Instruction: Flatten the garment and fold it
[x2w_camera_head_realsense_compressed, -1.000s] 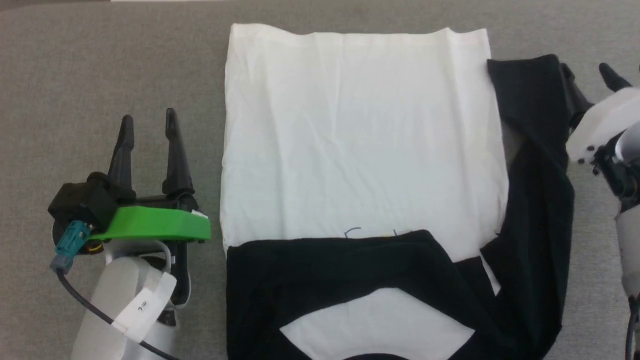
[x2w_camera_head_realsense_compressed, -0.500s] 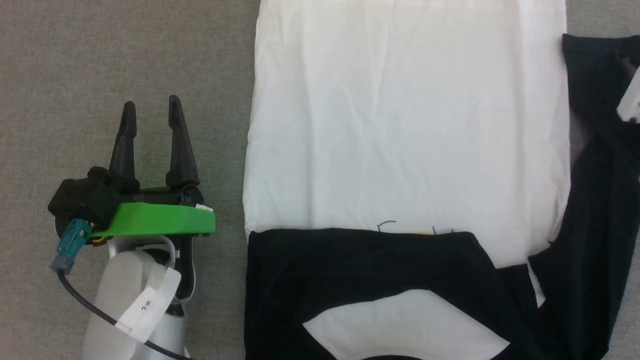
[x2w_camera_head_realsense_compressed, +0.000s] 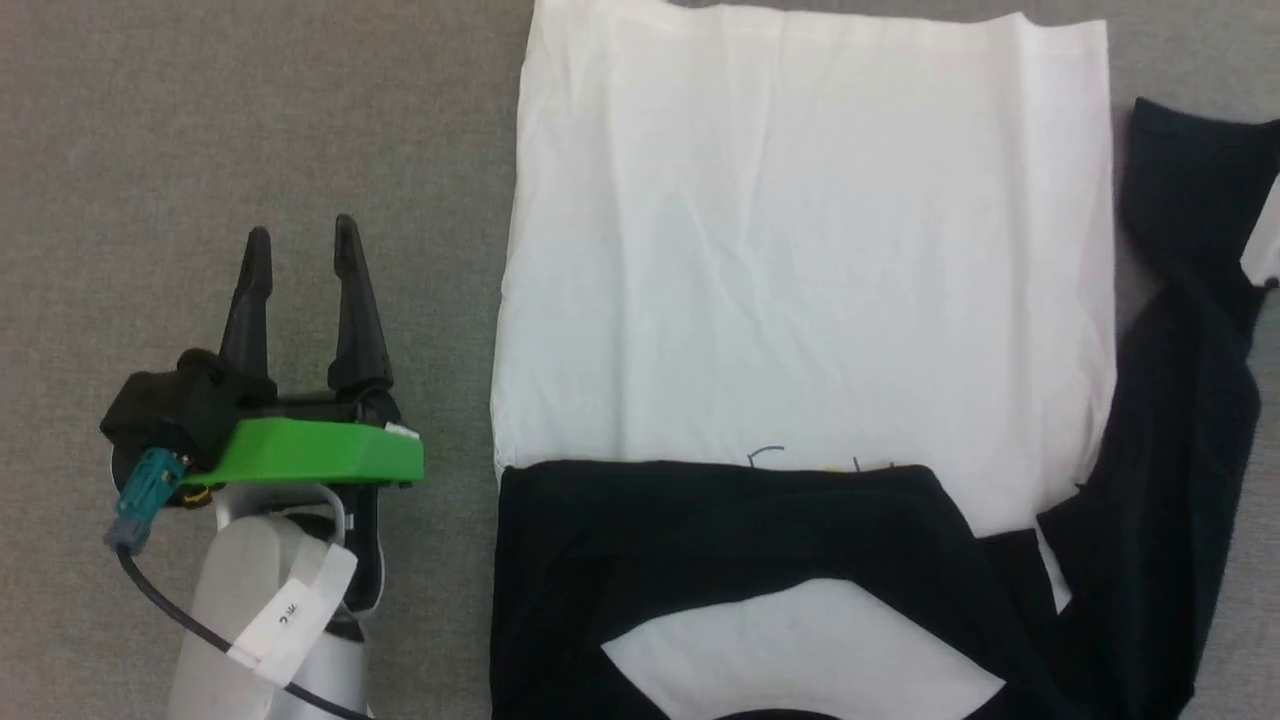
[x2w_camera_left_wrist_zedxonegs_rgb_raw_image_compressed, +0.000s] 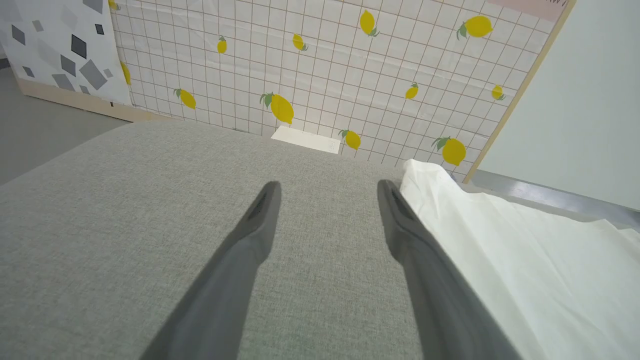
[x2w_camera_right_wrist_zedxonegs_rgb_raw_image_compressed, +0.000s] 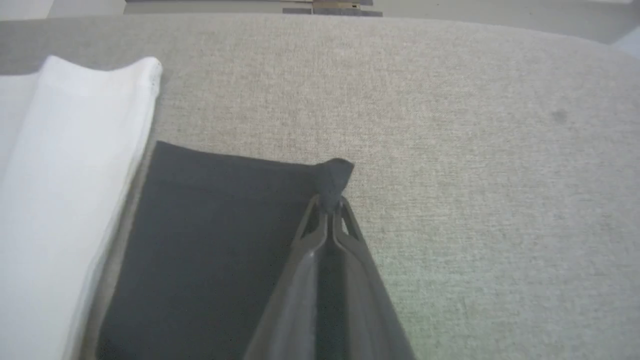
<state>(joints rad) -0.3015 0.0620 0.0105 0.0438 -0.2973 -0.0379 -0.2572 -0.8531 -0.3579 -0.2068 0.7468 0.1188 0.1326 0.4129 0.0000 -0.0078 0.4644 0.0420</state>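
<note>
The garment (x2w_camera_head_realsense_compressed: 800, 250) lies spread on the grey fabric worktop (x2w_camera_head_realsense_compressed: 250, 100), filling the middle and the 3 o'clock side of the head view. Its white body is flat, with a few soft creases, and its hem is toward 12 o'clock. One sleeve (x2w_camera_head_realsense_compressed: 720, 520) is folded across the chest as a dark band near 6 o'clock. The black sleeve (x2w_camera_head_realsense_compressed: 1170, 480) on the robot's right runs from about 5 o'clock up along the white edge to 2 o'clock, bending partway. There a pale part of the right arm (x2w_camera_head_realsense_compressed: 1266, 240) cuts in at the picture's edge.

From the right wrist, the right claw (x2w_camera_right_wrist_zedxonegs_rgb_raw_image_compressed: 330, 200) has its two fingers pressed together on the far corner of that black sleeve (x2w_camera_right_wrist_zedxonegs_rgb_raw_image_compressed: 210, 240). A small bunch of dark cloth sticks up just past the tips. The white body (x2w_camera_right_wrist_zedxonegs_rgb_raw_image_compressed: 65, 190) lies beside the sleeve at 9 o'clock.

The left claw (x2w_camera_head_realsense_compressed: 301, 230) sits at 9 o'clock of the garment, over bare worktop, fingers spread and pointing toward 12 o'clock. It is near the white edge, and I cannot tell whether it touches the worktop. From its own wrist, the left claw (x2w_camera_left_wrist_zedxonegs_rgb_raw_image_compressed: 327, 192) holds nothing, and the white cloth (x2w_camera_left_wrist_zedxonegs_rgb_raw_image_compressed: 525, 270) lies just beside its finger at 3 o'clock. A lemon-patterned wall (x2w_camera_left_wrist_zedxonegs_rgb_raw_image_compressed: 325, 60) stands beyond the worktop.
</note>
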